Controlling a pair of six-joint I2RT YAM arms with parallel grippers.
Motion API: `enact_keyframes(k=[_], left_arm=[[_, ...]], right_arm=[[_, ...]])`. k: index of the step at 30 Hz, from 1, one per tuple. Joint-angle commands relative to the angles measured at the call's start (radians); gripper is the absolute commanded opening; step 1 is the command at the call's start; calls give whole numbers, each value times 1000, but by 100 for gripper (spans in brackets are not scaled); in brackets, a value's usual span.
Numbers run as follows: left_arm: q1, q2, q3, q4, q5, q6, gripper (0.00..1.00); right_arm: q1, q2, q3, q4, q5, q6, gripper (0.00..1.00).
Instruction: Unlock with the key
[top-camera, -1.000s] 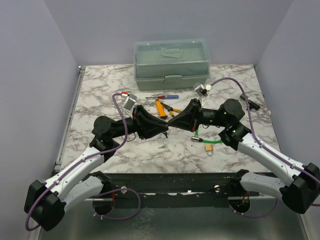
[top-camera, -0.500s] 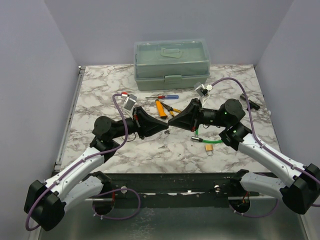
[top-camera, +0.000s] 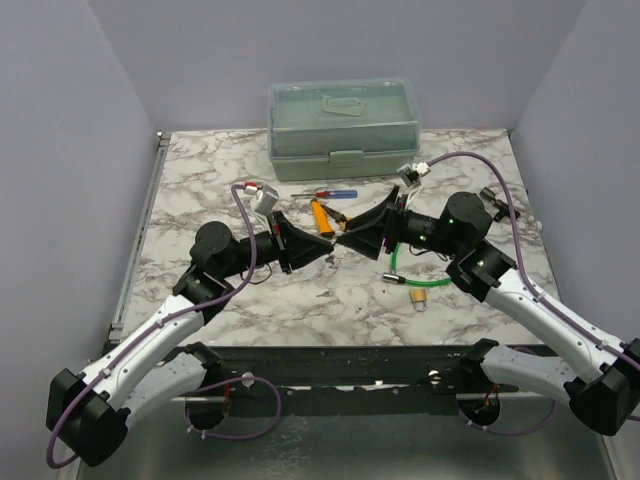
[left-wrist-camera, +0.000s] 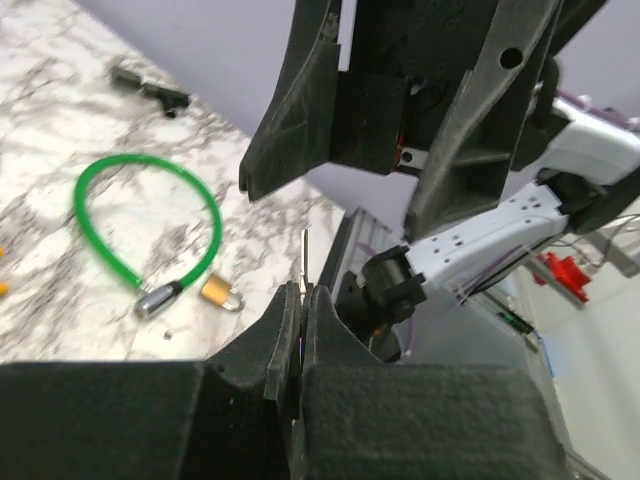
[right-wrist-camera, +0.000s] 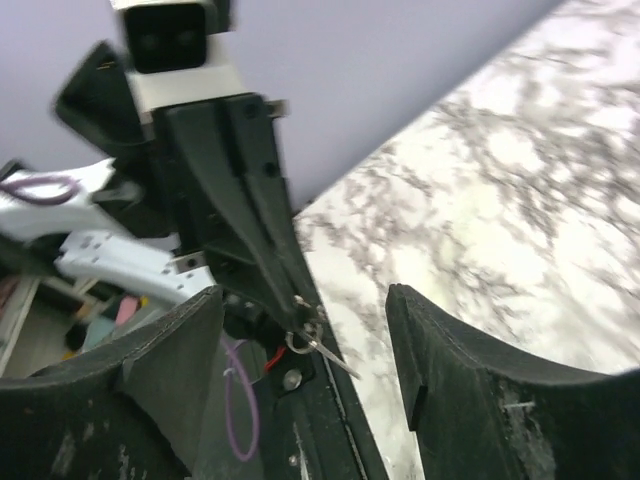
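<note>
The left gripper (top-camera: 327, 248) is clamped on the key (left-wrist-camera: 304, 262), a thin sliver poking past its fingertips, above the middle of the tabletop. The right gripper (top-camera: 344, 239) faces it tip to tip, jaws spread wide. The padlock (top-camera: 420, 296) lies nearer the near edge, right of centre.

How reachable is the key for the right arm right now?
Likely yes: the left tool pinches the key with its tip sticking out, and the right tool gapes open facing it, with nothing between them.
</note>
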Motion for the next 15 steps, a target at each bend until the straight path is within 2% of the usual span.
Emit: enact_keyframes(k=[1, 5, 8, 12, 15], left_arm=[[-5, -30, 93, -269, -103, 117, 0], [-5, -31, 185, -506, -161, 198, 0], [-6, -29, 254, -657, -215, 266, 0], [-5, -4, 318, -837, -297, 371, 0], [-5, 17, 325, -917, -384, 435, 0]], right_arm=[[4, -29, 36, -297, 327, -24, 73], [4, 15, 75, -591, 719, 98, 74], [3, 113, 117, -782, 897, 192, 75], [4, 216, 153, -929, 955, 301, 98], [4, 254, 130, -930, 927, 330, 100]])
